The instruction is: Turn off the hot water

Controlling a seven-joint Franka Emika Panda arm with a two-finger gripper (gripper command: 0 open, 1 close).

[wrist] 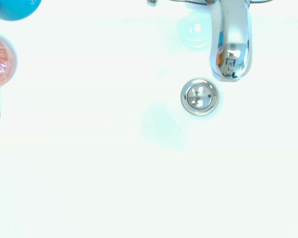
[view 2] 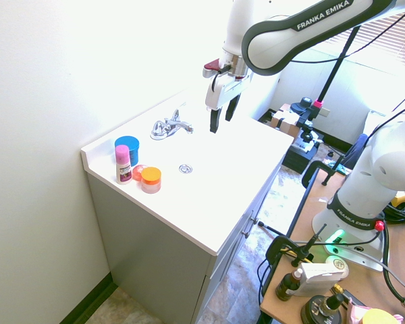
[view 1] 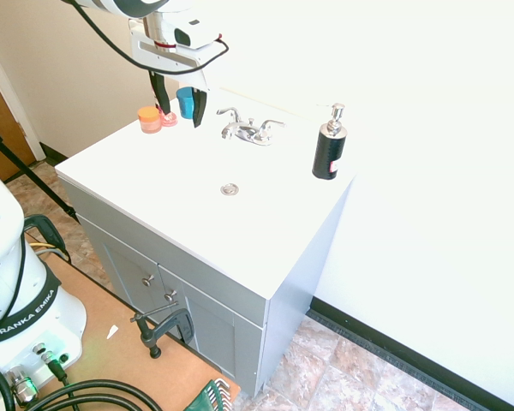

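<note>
Our two-finger gripper (view 1: 178, 110) hangs above the sink top (view 1: 154, 184), fingers wide apart, holding nothing. The left-hand chrome faucet lever (view 1: 229, 112) sits left of the spout (view 1: 231, 132), near the blue jar (view 1: 186, 102). If we sweep in too low, we could knock that jar; descending off-line, we might strike the spout instead.
</note>
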